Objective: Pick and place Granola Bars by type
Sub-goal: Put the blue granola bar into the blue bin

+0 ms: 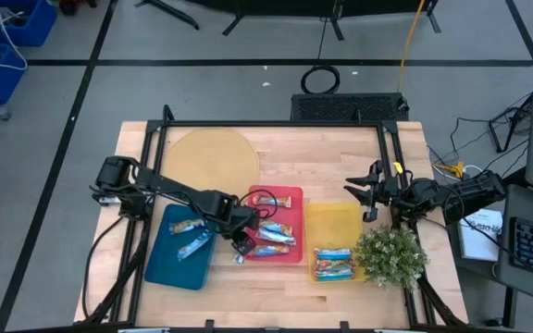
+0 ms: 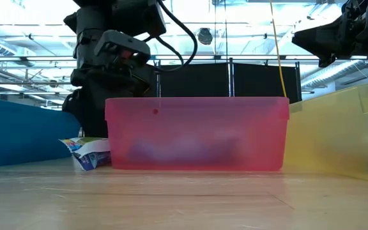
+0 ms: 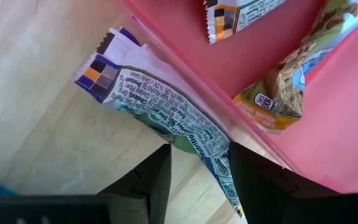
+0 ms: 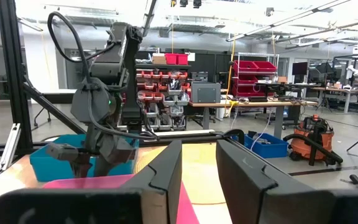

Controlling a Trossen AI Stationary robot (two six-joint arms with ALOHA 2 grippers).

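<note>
Fingers (image 3: 160, 180) of left gripper (image 1: 241, 242) spread astride shiny light-blue foil granola bar (image 3: 160, 112) lying on wood beside pink plastic tray (image 3: 328, 137), long axis running between them, nearer arm by far.

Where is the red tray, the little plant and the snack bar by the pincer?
red tray (image 1: 286, 193), high view, bare floor.
plant (image 1: 391, 256), high view, leafy middle.
snack bar (image 3: 160, 112), left wrist view, wrapper middle.

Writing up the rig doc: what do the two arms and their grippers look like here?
Both arms are dark, near-black jointed links. The left arm carries black cables looping along it to its gripper. The right arm is equally dark; its gripper has two flat, angular black fingers, seen close in the right wrist view. The left gripper's fingers are similarly blocky and matte. No markings are legible.
</note>
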